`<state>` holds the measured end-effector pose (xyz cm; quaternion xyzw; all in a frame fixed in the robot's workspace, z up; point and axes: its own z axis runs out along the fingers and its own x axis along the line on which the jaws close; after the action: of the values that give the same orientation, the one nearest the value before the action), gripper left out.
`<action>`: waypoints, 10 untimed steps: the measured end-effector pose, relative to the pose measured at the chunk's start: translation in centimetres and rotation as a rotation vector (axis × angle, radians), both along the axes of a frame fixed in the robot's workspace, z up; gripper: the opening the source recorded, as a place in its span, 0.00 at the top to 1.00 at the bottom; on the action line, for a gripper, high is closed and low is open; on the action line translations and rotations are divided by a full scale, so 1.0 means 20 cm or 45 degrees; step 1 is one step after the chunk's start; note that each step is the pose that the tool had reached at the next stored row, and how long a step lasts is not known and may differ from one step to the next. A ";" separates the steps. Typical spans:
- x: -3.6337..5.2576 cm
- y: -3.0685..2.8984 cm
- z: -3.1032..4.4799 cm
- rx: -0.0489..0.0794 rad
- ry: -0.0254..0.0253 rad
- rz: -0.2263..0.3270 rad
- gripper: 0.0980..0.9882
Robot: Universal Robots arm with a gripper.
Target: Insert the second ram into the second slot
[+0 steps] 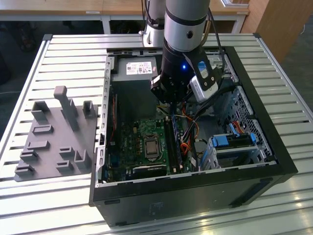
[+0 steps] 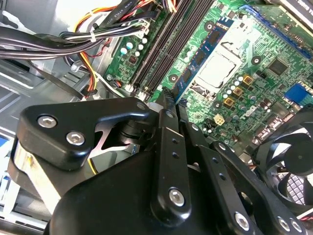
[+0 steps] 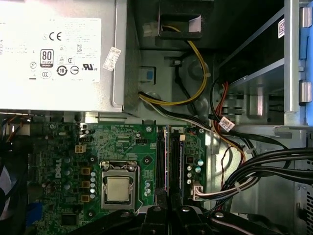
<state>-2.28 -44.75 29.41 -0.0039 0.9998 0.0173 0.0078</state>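
An open computer case (image 1: 266, 134) lies on the slatted counter (image 1: 63, 54), nearer the counter's edge on the exterior view's right; a grey holder plate (image 1: 49, 147) sits by the opposite edge. The arm reaches down into the case. The claw (image 2: 167, 98) has its fingers drawn almost together, pinched on the ram stick (image 3: 168, 164). In the first wrist view the stick stands on edge, running along the dark memory slots (image 3: 160, 166) on the green motherboard (image 3: 112, 142), just beside the processor (image 3: 117, 188). Whether it is seated I cannot tell. Bundled cables (image 3: 264, 166) pass near the slots.
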 end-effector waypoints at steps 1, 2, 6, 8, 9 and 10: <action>0.000 0.000 -0.004 0.000 0.0000 0.000 0.96; 0.000 0.000 -0.010 0.000 0.0000 0.000 0.96; 0.000 0.000 -0.036 0.000 0.0022 0.000 0.96; 0.000 0.000 -0.046 0.000 0.0080 0.001 0.96; 0.000 0.000 -0.052 0.000 0.0096 0.000 0.96; 0.000 0.000 -0.057 0.000 0.0099 0.000 0.96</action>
<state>-2.28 -44.75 28.27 -0.0039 0.9998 0.0173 0.0039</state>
